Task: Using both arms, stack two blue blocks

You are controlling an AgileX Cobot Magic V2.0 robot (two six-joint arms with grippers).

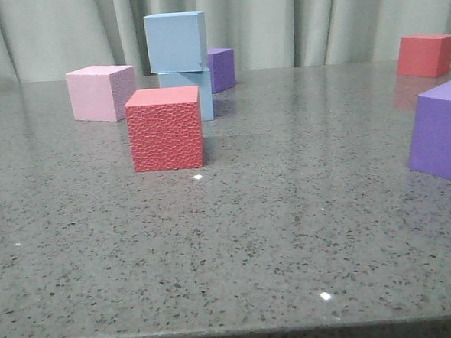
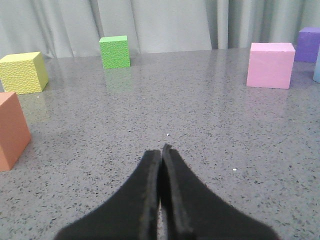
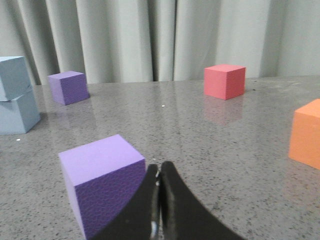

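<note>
Sky-blue matte cubes, stacked: upper cube [image 1: 175,40] resting on lower cube [image 1: 194,90], slightly askew, toward the far side of the speckled grey stone table [image 1: 291,234], behind a textured red cube [image 1: 165,128].
Pale pink cube [image 1: 100,92] left of the stack, small purple cube [image 1: 222,68] behind it; left gripper [image 2: 161,150] and right gripper [image 3: 159,170] both closed tight, empty, well apart from the stack.

A grey speckled table [image 1: 291,234] is seen, shiny enough that small white spots of light are mirrored on it. Behind the table, a pale grey-green curtain [image 1: 316,18] is hung in long folds, right across the back.
</note>
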